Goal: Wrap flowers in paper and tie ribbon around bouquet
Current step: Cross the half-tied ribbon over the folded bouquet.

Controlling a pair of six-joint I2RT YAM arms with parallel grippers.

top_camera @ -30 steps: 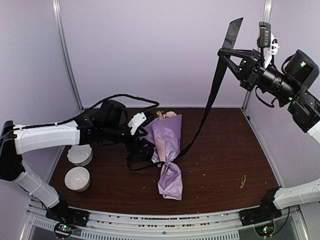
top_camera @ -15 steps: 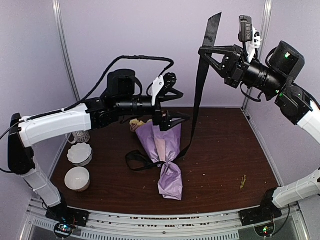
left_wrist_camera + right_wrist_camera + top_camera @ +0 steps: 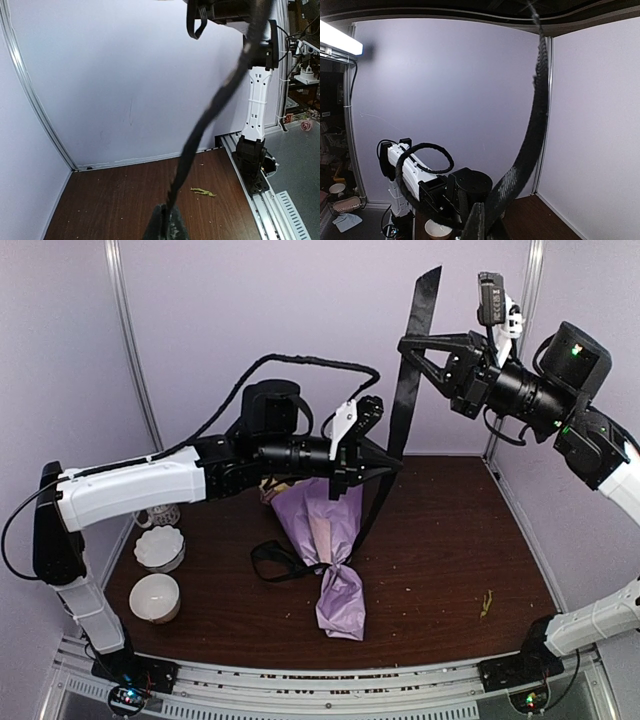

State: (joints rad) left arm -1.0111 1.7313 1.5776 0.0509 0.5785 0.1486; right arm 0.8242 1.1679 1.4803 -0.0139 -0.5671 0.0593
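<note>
1. The left claw (image 3: 392, 462) hangs above the worktop (image 3: 450, 540) with its two fingers pressed together on the ribbon (image 3: 405, 400). In the left wrist view the black band comes out from between the closed tips and climbs on a slant, up and to the right.
2. The right claw (image 3: 405, 343) is high at the back right, likewise closed tight on the ribbon at a point further up the band. A short free end stands above it against the lilac wall (image 3: 250, 320).
3. Between the two claws the ribbon runs almost straight. Below the left claw it slopes down and to the left, to the bouquet (image 3: 330, 540).
4. The bouquet lies on the worktop near the middle. Its wide end points to the back and sits under the left arm (image 3: 130, 490), and its narrow end points to the near edge.
5. The paper (image 3: 340, 605) is crinkled lilac, pinched in at a waist and flaring out again below it.
6. The ribbon crosses that pinched waist, and a loop of it lies flat on the worktop just left of the bouquet.
7. Of the flowers (image 3: 270, 487), only a few pale yellow blooms show at the wide end, left of the paper's top edge. The left arm hides the rest.
8. Two white bowls, the rear one fluted, stand close together at the left side of the worktop, well apart from the bouquet.
9. A small green stem scrap (image 3: 487, 600) lies on the right part of the worktop, apart from everything else.
</note>
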